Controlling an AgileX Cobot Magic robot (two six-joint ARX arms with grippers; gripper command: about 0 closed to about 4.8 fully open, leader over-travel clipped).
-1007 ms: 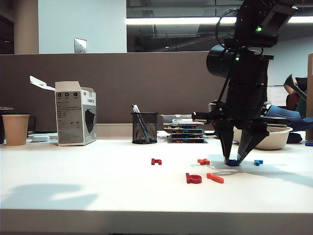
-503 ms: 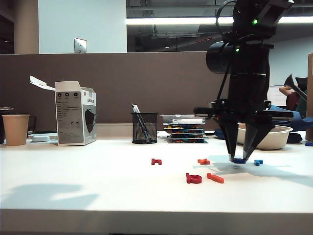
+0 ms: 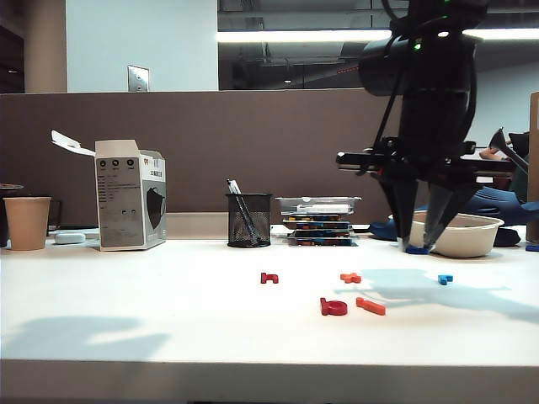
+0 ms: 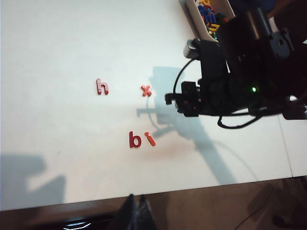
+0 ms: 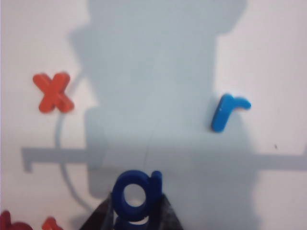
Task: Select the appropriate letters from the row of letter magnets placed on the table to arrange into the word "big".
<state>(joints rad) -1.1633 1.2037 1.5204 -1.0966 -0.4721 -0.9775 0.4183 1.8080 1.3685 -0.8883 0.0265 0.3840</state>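
Observation:
My right gripper (image 3: pixel 418 246) hangs above the white table (image 3: pixel 168 328), shut on the dark blue "g" (image 3: pixel 417 249). The right wrist view shows the "g" (image 5: pixel 136 194) pinched between the gripper's (image 5: pixel 138 218) dark fingers, clear of the surface. The red "b" (image 3: pixel 333 307) and orange "i" (image 3: pixel 370 305) lie side by side toward the table's front, also seen as "b" (image 4: pixel 135 140) and "i" (image 4: pixel 150 140) in the left wrist view. My left gripper (image 4: pixel 136 207) sits shut and empty over the table's edge, away from the letters.
A dark red "h" (image 3: pixel 269 277), an orange-red "x" (image 3: pixel 350 277) and a light blue "r" (image 3: pixel 445 279) lie in the row. Behind stand a mesh pen cup (image 3: pixel 249 220), a white box (image 3: pixel 129 195), a paper cup (image 3: pixel 27 222), stacked trays (image 3: pixel 318 220) and a bowl (image 3: pixel 461 236).
My right gripper has risen off the table with the blue "g" in it and drifted slightly right. The left arm has kept still.

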